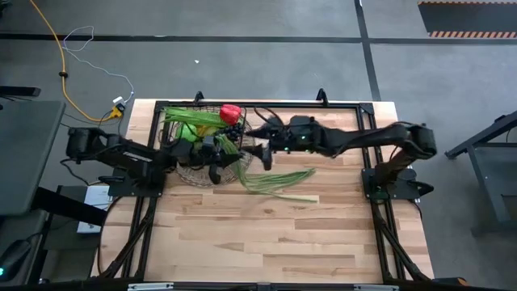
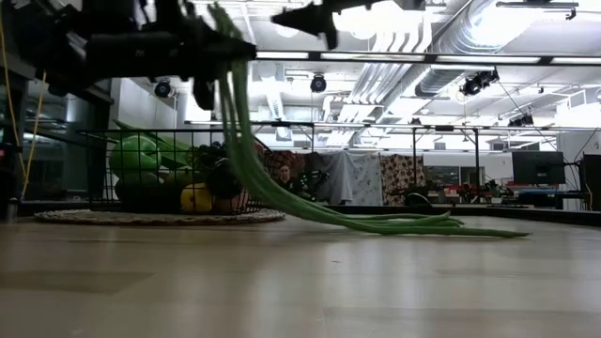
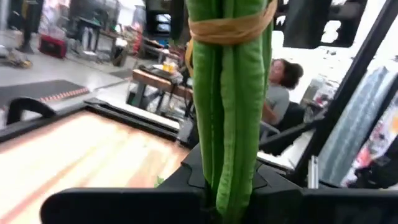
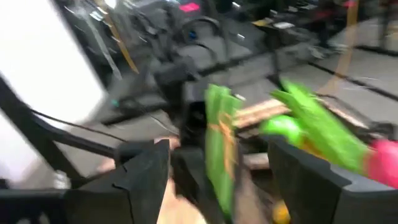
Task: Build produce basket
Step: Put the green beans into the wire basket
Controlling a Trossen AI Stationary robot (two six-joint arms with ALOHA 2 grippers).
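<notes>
The dark wire basket [image 1: 184,158] stands at the table's far left on a round woven mat [image 2: 160,217]. It holds leafy greens [image 1: 190,117], a red pepper [image 1: 230,111] and other produce [image 2: 195,197]. My left gripper [image 1: 229,153] is beside the basket's right rim, shut on a bundle of long green beans [image 1: 279,182]. A tan band [image 3: 230,28] ties the beans together. My right gripper [image 1: 254,132] is open just right of the basket, above table height. Its fingers stand on either side of the beans' banded end [image 4: 219,134]; I see no touch. My left gripper pinches the bean bundle between its two fingers a little below the tan band [image 3: 229,171]. The fingers come about level from the table's left and lie across the beans. The bundle hangs slack below the hold, and its long free ends [image 2: 423,225] trail onto the table to the right.
A black rail [image 1: 266,103] runs along the table's far edge. The bare wooden top [image 1: 266,242] takes up the near half. A person [image 3: 280,87] sits in the room beyond the table.
</notes>
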